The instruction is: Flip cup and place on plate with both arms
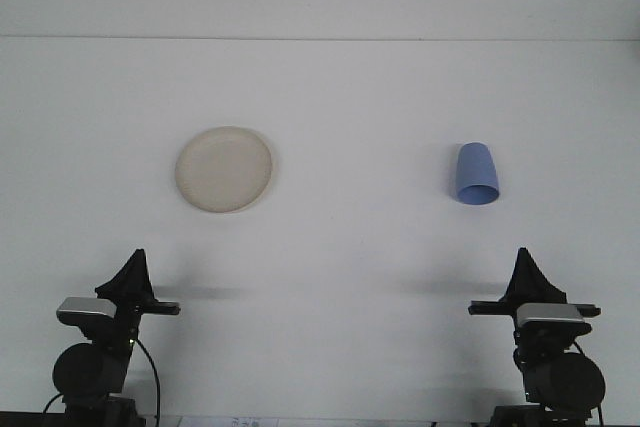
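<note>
The blue cup (476, 175) sits on the right half of the white table (350, 97), and it looks to be on its side, the wider rim toward the near edge and the narrower closed end away from it, which would be why it needs flipping before it can go anywhere. The cream plate (224, 169) lies flat on the left half, well apart from the cup, at about the same depth. That spread makes sense for a two-arm job: my guess is the right arm takes the cup, turns it, and the left arm finishes on the plate side.

The right gripper (526, 272) hangs low at the near edge, nearer than the cup and a bit to its right, with open table between them. The left gripper (131, 275) is parked likewise, nearer than the plate and off to its left. Both point away from me, so I cannot tell whether either is parted or closed; neither holds anything
</note>
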Motion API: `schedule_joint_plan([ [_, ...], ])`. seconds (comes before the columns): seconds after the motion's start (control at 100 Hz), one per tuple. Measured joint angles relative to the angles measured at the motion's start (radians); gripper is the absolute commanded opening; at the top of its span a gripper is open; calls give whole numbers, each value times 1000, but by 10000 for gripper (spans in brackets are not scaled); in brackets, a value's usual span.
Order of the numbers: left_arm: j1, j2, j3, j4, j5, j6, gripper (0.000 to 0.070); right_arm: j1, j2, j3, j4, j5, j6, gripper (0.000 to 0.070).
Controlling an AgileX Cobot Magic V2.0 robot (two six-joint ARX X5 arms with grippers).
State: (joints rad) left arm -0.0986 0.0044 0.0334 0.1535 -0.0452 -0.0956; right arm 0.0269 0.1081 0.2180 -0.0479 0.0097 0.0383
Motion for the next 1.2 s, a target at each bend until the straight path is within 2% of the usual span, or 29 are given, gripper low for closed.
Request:
schedule_joint_plan([
  [0.07, 0, 0, 0, 0, 0, 0, 12, 0, 67, 63, -45, -16, 2, 373],
  [0.13, 0, 0, 0, 0, 0, 0, 12, 0, 131, 117, -78, -18, 4, 434],
  [0.27, 0, 0, 0, 0, 0, 0, 12, 0, 286, 240, -108, -19, 6, 434],
  [0.37, 0, 0, 0, 0, 0, 0, 12, 0, 396, 302, -96, -47, 8, 435],
  [0.48, 0, 0, 0, 0, 0, 0, 12, 0, 525, 310, -51, -78, 11, 438],
  [0.63, 0, 0, 0, 0, 0, 0, 12, 20, 723, 308, -1, -81, 31, 440],
  [1.1, 0, 0, 0, 0, 0, 0, 12, 77, 1274, 307, 494, -84, 104, 439],
  [1.2, 0, 0, 0, 0, 0, 0, 12, 77, 1356, 307, 607, -63, 113, 439],
])
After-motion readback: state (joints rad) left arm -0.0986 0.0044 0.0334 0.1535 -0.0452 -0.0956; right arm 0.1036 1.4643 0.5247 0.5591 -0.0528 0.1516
